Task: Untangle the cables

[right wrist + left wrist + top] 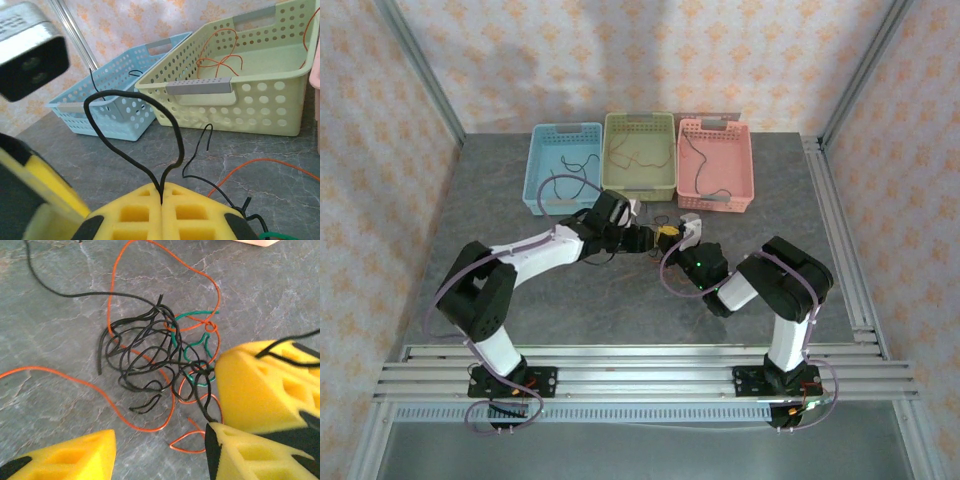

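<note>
Overhead, a cell lined with patterned wallpaper [620, 60] is seen around a grey marbled table [620, 310], and the near edge of the table is crossed by aluminium rails [640, 365]. Three perforated baskets are lined up along the far edge: a blue basket [532, 170] at the left, a green basket [640, 190] in the middle and a pink basket [715, 203] at the right, each with a thin wire lying in it. The left arm [535, 250] and right arm [760, 285] are bent inward so that their ends meet just near of the green basket.

Closer detail is given by the wrist cameras. From the left wrist, the cables [150, 355] are shown as a loose knot on the table: mostly black strands, with orange loops running through and around them and a green wire [192, 347] caught at the right side. The left gripper [160, 460] is held just near of the knot with its yellow fingers apart. From the right wrist, the right gripper [161, 200] is seen pressed together on a black cable [125, 100], which arches up from between the pads.
</note>
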`<control>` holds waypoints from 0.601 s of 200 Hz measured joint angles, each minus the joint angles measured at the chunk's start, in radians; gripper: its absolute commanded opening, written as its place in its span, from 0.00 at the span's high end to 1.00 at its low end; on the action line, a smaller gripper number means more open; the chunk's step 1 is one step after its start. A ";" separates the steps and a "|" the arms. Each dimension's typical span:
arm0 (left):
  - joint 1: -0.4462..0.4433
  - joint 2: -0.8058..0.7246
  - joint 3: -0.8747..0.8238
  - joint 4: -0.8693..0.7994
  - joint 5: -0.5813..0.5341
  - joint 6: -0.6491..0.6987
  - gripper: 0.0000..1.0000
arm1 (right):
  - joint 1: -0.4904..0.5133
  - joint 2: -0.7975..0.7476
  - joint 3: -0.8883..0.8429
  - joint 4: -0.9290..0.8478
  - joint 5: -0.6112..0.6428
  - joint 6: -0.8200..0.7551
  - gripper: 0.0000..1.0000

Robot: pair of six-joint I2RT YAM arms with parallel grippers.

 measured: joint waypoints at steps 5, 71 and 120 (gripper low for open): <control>0.000 0.010 0.005 0.003 0.004 -0.001 0.50 | -0.003 0.000 0.000 0.000 -0.006 0.006 0.98; -0.001 0.063 0.011 0.071 0.040 -0.057 0.51 | -0.040 0.000 0.000 -0.009 -0.049 0.068 0.98; -0.013 0.059 -0.013 0.132 0.043 -0.072 0.58 | -0.053 0.000 0.000 -0.011 -0.072 0.102 0.98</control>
